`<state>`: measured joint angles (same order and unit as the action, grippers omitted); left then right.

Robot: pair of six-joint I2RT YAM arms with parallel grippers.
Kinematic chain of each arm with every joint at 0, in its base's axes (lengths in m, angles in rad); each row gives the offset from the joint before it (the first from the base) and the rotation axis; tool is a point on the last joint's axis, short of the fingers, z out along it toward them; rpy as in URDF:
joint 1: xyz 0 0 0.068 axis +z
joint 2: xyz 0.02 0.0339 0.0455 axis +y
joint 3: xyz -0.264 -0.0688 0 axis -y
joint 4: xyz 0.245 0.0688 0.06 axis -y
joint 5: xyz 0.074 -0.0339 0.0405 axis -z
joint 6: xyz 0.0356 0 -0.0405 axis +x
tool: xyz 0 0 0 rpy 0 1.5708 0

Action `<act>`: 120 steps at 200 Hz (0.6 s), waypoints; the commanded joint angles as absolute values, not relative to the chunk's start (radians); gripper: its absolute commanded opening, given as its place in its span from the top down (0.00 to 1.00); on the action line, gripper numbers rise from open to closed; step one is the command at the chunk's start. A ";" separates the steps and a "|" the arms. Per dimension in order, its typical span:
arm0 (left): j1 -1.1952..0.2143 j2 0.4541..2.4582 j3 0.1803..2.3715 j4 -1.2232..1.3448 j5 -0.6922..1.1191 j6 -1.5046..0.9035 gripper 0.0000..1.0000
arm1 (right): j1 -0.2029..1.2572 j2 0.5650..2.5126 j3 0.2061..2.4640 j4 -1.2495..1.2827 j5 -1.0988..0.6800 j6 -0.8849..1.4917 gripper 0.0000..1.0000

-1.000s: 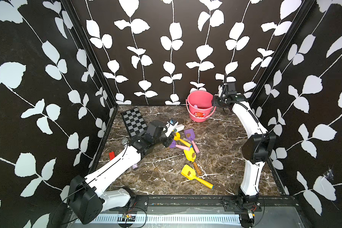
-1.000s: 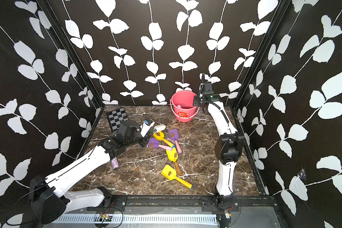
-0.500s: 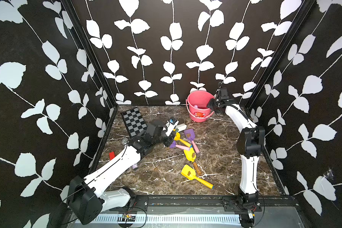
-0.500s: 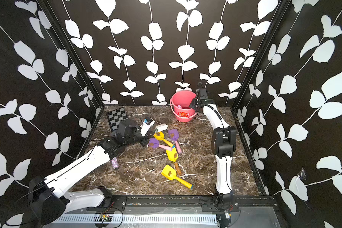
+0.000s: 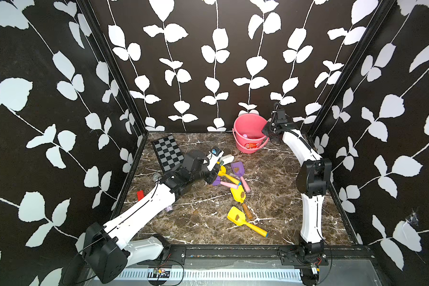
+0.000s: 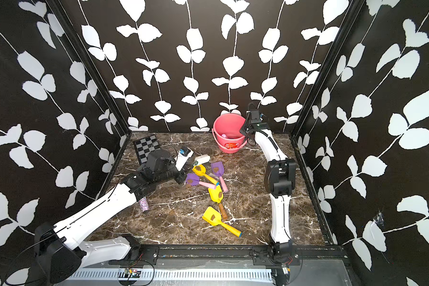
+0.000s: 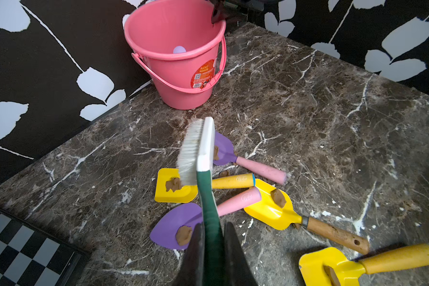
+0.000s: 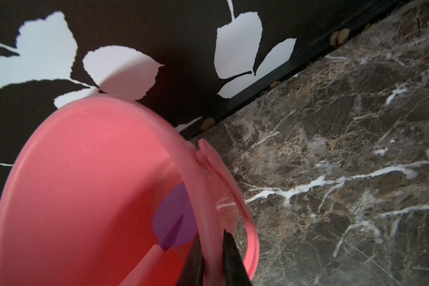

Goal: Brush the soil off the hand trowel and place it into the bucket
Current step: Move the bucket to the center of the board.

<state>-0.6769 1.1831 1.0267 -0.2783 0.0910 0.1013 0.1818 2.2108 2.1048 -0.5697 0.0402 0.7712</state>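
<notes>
The pink bucket (image 5: 243,128) (image 6: 223,126) stands at the back wall. My right gripper (image 8: 212,237) (image 5: 266,130) is shut on its rim at the right side. A purple hand trowel (image 8: 174,218) with a pink handle lies inside. My left gripper (image 7: 212,225) (image 5: 212,173) is shut on the green handle of a white brush (image 7: 206,146), whose bristles hang over a yellow trowel (image 7: 174,185) carrying a clump of soil (image 7: 173,184). Several more trowels, purple (image 7: 169,227) and yellow (image 7: 270,208), lie close by, each with soil on its blade.
A checkerboard (image 5: 167,154) lies at the back left beside my left arm. A small red piece (image 5: 140,194) and a glittery cylinder (image 6: 144,205) sit by the left wall. Another yellow trowel (image 5: 238,218) lies nearer the front. Brown crumbs (image 8: 338,38) line the wall base.
My right gripper has swung in from the bucket's right side to its rim and closed on it. The left arm and brush have held still.
</notes>
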 commanded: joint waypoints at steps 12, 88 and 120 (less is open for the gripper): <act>-0.673 1.133 1.024 -0.260 0.100 0.106 1.00 | 0.171 2.126 2.076 -0.601 0.088 0.733 0.92; -0.674 1.091 0.994 -0.270 0.086 0.103 1.00 | 0.094 1.857 1.733 -0.563 -0.074 0.672 0.97; -0.674 1.095 0.995 -0.264 0.096 0.096 1.00 | 0.084 1.738 1.534 -0.495 -0.107 0.675 0.98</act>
